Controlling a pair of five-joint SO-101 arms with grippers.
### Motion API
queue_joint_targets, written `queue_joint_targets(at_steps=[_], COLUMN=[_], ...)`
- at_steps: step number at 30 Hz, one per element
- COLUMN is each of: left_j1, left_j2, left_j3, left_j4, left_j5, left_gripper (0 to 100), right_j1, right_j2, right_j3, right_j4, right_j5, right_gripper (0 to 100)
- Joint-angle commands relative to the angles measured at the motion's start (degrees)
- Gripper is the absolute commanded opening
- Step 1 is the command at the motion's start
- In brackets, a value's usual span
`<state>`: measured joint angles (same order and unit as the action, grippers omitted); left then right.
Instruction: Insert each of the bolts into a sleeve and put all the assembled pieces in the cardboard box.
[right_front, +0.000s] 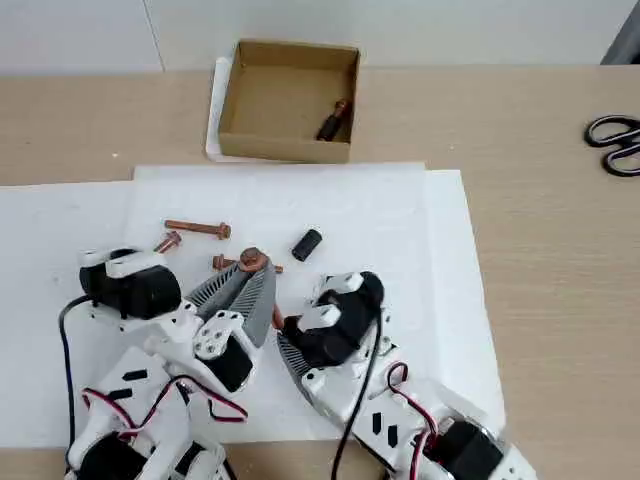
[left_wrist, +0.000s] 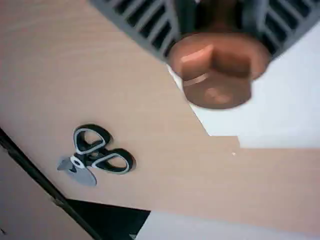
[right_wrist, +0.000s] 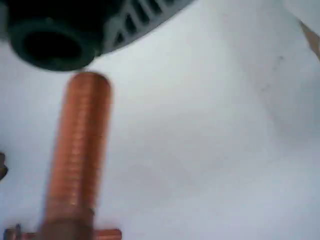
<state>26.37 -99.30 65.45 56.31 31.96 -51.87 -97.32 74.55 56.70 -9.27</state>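
My left gripper is shut on a copper bolt, whose hex head fills the space between the grey fingers. My right gripper is shut on a black sleeve. The bolt's threaded shaft points at the sleeve's open mouth, with its tip just beside the rim. The two grippers meet tip to tip over the white mat. The cardboard box stands at the back with one assembled piece inside.
Loose on the mat lie a long bolt, a short bolt, another bolt and a black sleeve. Scissors lie on the wooden table at the far right and show as scissors in the left wrist view.
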Motion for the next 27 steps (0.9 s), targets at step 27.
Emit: queue_joint_targets(at_steps=[27], left_j1=[0.70], left_j2=[-0.62], left_j3=[2.51], left_j4=[-1.41], left_j5=[0.09], left_gripper=[1], right_j1=[-4.35], right_j2=[-0.22], right_j3=[-0.62], right_j4=[-1.36], right_j5=[-1.67], right_gripper=[0.2])
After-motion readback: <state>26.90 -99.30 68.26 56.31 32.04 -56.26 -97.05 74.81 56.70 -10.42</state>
